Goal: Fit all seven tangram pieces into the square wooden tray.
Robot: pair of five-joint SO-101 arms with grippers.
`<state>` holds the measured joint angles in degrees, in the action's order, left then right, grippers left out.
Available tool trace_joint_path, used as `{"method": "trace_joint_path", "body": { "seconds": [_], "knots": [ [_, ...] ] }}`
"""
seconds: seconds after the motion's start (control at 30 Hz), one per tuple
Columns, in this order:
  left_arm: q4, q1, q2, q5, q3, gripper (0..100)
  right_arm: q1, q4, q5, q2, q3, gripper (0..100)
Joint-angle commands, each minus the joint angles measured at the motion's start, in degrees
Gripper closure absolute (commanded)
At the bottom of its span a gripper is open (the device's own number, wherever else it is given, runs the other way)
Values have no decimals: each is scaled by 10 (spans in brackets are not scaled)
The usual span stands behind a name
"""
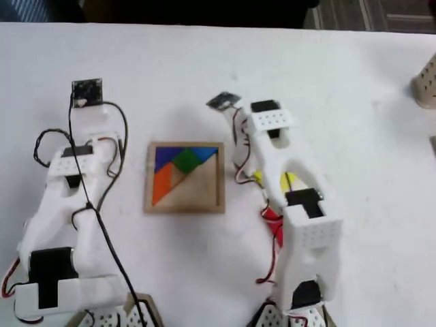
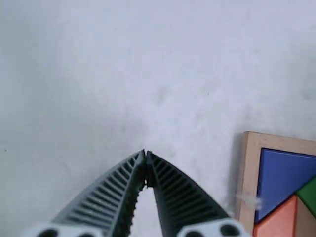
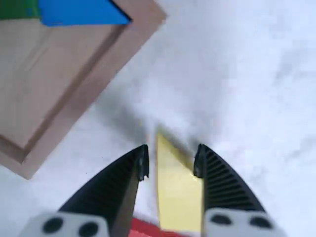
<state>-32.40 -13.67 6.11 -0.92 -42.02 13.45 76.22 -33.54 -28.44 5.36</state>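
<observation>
Square wooden tray (image 1: 184, 206) part-filled. At its 3 o'clock, flat yellow piece (image 3: 175, 197) lay lengthwise between ribbed, released jaws of right gripper (image 3: 170, 160). Empty left gripper (image 2: 146, 157) was clenched.

The tray (image 1: 184, 207) sits at the centre of the table (image 1: 340, 102). Pieces (image 1: 178, 163) lie in it from 7 through 1 o'clock. The left gripper (image 2: 146, 155) stands at the tray's 9 o'clock. The right gripper (image 3: 170, 158) stands at 3 o'clock, straddling a loose piece (image 3: 175, 192) on the table.
</observation>
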Motion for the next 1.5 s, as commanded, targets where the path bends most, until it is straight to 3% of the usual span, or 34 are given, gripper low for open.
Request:
{"method": "trace_joint_path", "body": {
  "seconds": [0.0,0.2,0.33,0.43,0.57,0.77,1.0,1.4,1.47],
  "knots": [
    [12,7,2,7,2,976,-41,7,2,4,39,886],
    [12,7,2,7,2,976,-50,17,-2,7,44,885],
    [12,7,2,7,2,976,-48,84,-3,22,70,882],
    [12,7,2,7,2,976,-51,145,-56,51,84,868],
    [12,7,2,7,2,976,-73,189,-138,80,58,749],
    [12,7,2,7,2,976,-116,95,-256,87,-68,611],
    [12,7,2,7,2,976,-124,-1,-337,87,-156,598],
    [12,7,2,7,2,976,-116,-28,-343,87,-160,601],
    [12,7,2,7,2,976,-112,-29,-310,86,-158,601]
  ]
}}
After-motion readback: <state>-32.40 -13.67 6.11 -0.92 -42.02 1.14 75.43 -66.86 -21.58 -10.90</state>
